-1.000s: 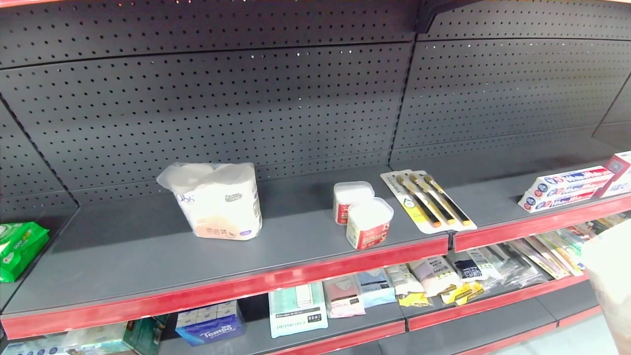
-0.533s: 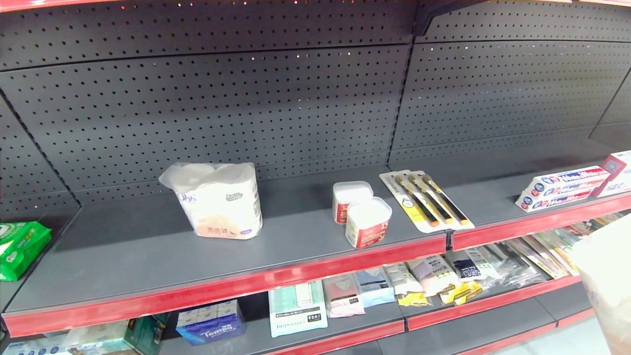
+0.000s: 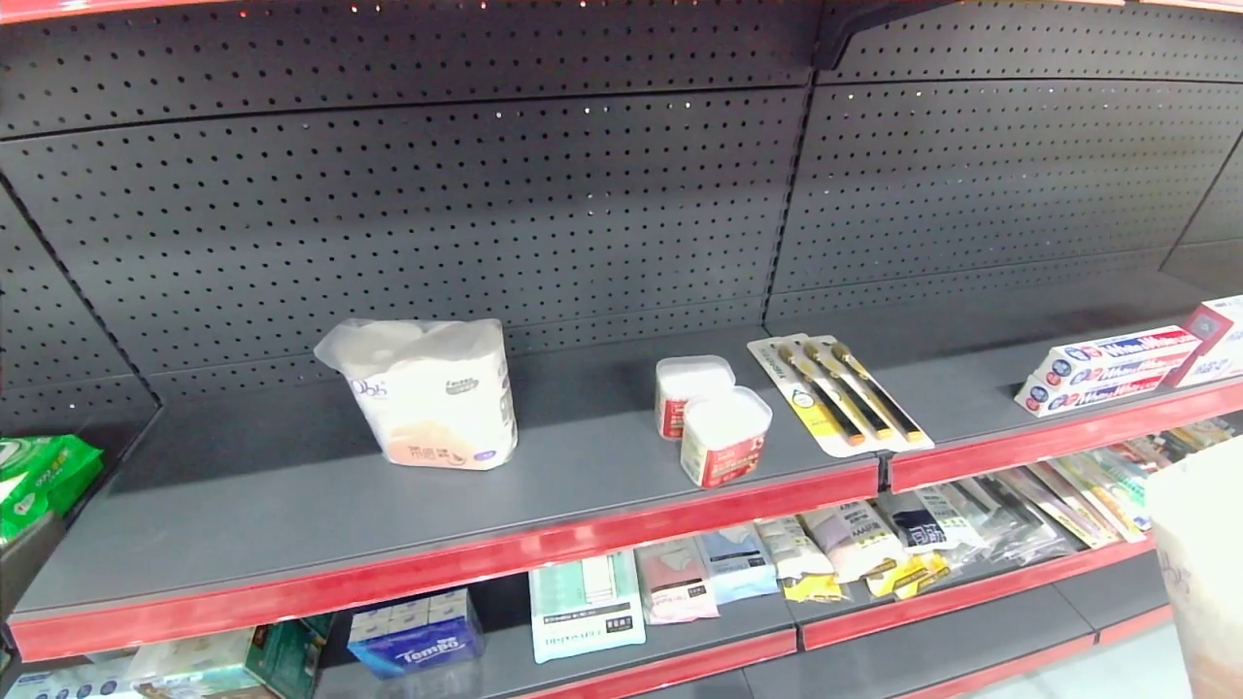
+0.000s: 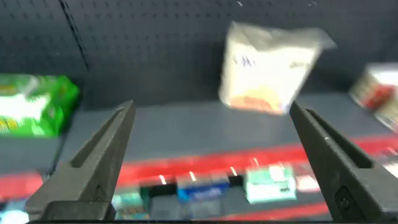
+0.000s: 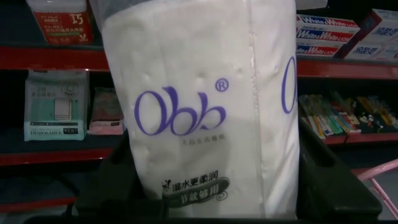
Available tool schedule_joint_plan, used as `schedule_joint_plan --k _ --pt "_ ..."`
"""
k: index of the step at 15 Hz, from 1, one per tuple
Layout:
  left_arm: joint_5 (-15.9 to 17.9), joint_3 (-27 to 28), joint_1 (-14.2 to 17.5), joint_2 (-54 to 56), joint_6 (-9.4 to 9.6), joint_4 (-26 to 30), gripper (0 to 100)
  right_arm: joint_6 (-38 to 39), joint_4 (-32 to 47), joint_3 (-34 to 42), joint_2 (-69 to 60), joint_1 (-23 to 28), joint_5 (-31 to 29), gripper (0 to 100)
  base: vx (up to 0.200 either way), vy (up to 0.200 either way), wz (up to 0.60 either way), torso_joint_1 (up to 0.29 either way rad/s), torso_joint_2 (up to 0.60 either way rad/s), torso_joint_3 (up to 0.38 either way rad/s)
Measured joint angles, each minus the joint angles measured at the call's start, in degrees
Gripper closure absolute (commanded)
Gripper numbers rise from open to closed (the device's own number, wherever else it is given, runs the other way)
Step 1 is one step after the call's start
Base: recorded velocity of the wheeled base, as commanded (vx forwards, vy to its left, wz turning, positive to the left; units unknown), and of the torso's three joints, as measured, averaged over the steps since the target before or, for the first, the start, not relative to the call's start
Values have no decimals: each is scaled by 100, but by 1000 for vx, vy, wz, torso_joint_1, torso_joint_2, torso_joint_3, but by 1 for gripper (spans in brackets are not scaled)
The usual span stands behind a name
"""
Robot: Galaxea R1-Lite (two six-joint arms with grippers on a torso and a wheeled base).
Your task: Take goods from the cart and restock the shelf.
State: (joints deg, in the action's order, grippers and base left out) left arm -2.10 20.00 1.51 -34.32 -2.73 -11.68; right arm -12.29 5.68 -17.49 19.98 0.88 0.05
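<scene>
The shelf (image 3: 243, 505) is matt grey metal — its front strip (image 3: 437, 573) glossy red. The toilet-roll pack (image 5: 205, 112) wears smooth, thin plastic film over dimpled paper.

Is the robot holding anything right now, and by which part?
Yes: the right gripper clamps a white plastic-wrapped pack of toilet paper rolls by its two opposite sides. The left gripper is open and empty.

The right gripper (image 5: 217, 193) is gripping a white plastic-wrapped pack of tissue rolls with purple lettering (image 5: 205, 93), which is standing upright before red-edged dark metal shelves (image 5: 56, 59) carrying long white-and-red cardboard boxes (image 5: 326, 37).
</scene>
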Motion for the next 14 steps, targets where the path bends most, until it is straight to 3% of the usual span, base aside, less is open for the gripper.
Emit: schedule_joint_plan --k 1,3,5,6,7,11,14 --pt "177 22 143 -495 71 -471 0 6 15 0 -17 0 0 100 0 0 0 0 0 0" --pt "1069 50 717 -1563 428 -1426 0 4 22 0 -35 0 0 100 0 0 0 0 0 0" --pt "2580 74 1557 -2649 984 -2294 0 4 22 0 -48 2 -10 100 0 0 0 0 0 0" --pt "3300 116 1874 -3111 1179 -2578 0 4 22 0 -52 9 -23 100 0 0 0 0 0 0" --pt "3803 174 2098 -3545 1298 -2740 0 2 28 0 -52 11 -71 100 0 0 0 0 0 0" --pt "5120 306 2345 -4763 1423 -2910 0 2 56 22 -30 11 -102 100 0 0 0 0 0 0" --pt "5733 441 2354 -5425 1520 -3017 0 0 59 94 -39 16 -172 100 0 0 0 0 0 0"
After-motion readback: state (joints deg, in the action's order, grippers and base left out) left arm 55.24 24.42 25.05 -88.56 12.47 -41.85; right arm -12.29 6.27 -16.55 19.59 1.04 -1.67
